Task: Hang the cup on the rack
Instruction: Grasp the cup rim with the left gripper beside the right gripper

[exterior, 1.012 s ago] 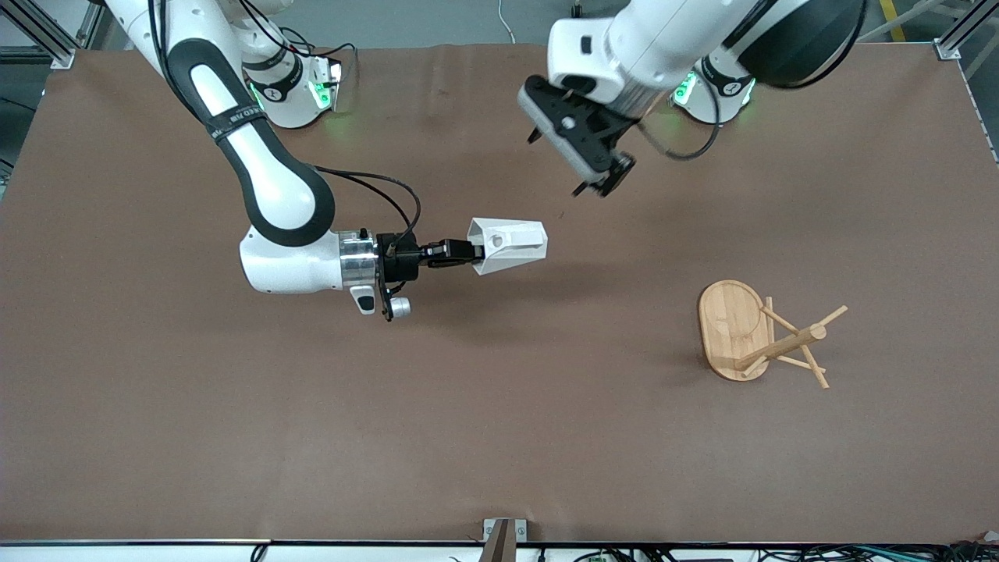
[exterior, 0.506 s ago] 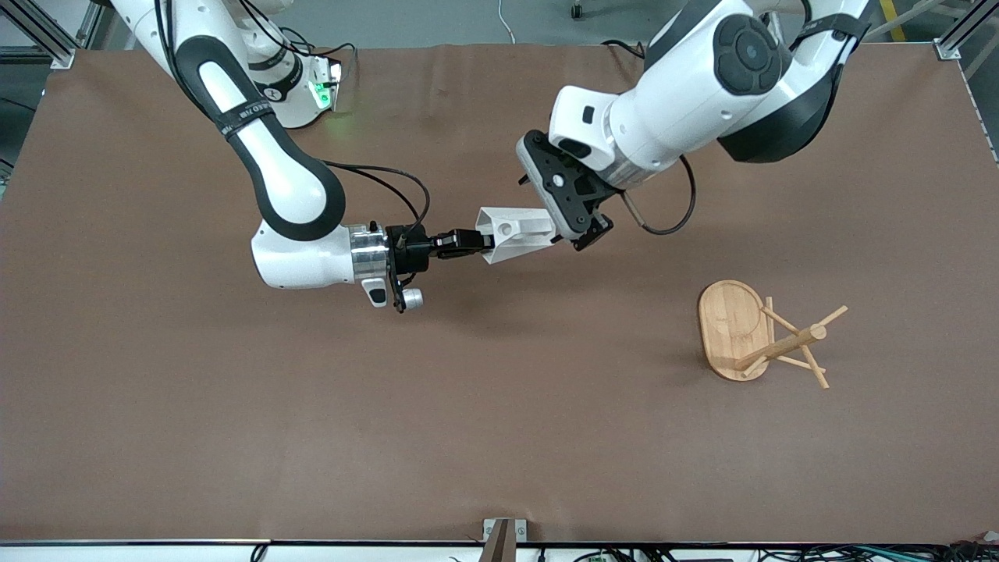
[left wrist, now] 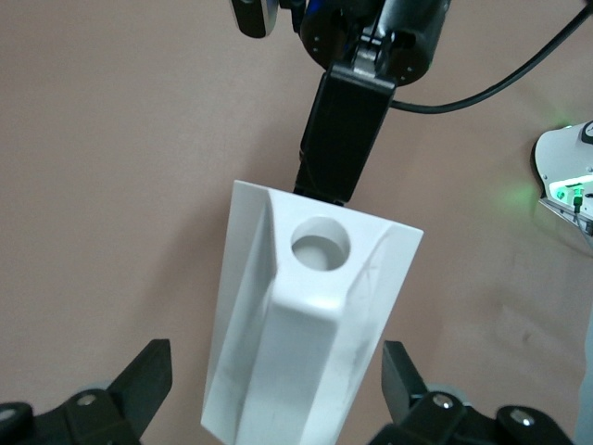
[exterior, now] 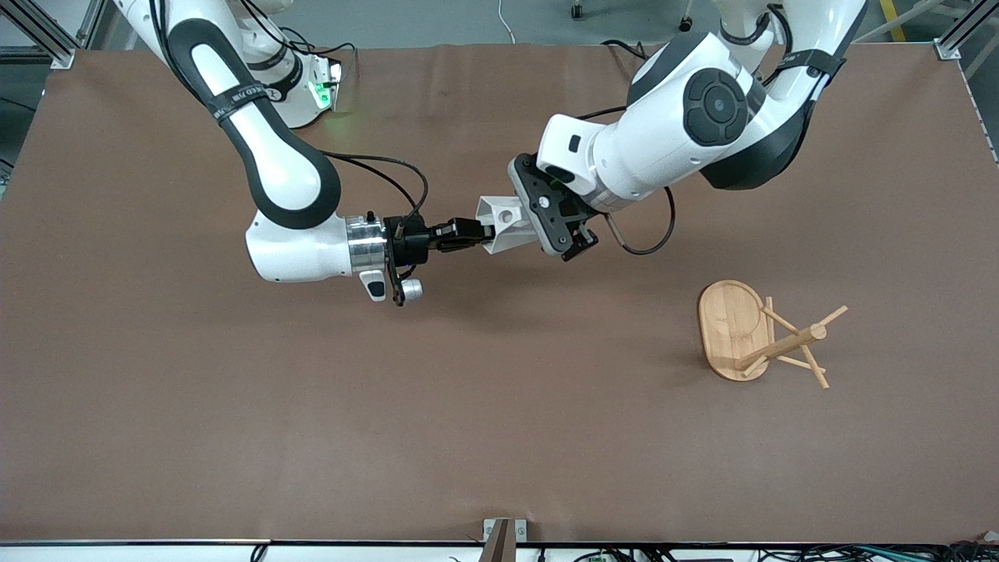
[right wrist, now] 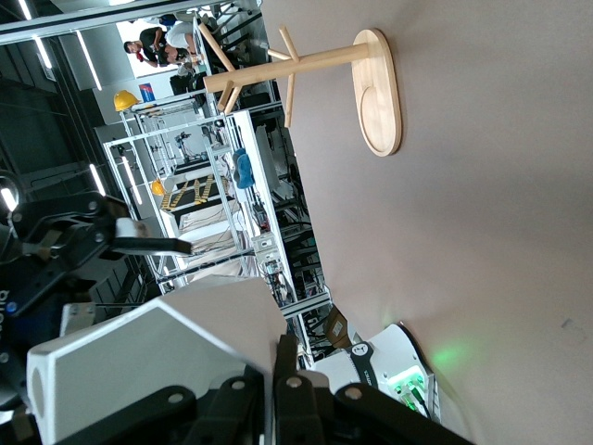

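Over the middle of the table, the cup [exterior: 503, 225] is held in the air on its side, handle hole uppermost. It is judged light, rigid and smooth; the faceted walls offer flat faces for pads, while the blocky handle is best left free for a peg. The right gripper [exterior: 478, 232] is clamped on the cup's mouth end. The left gripper [left wrist: 278, 385] is spread wide around the cup's narrow end, its fingers [left wrist: 144, 380] flanking the walls without visible contact. The rack [exterior: 761, 337] stands well apart, toward the left arm's end of the table.
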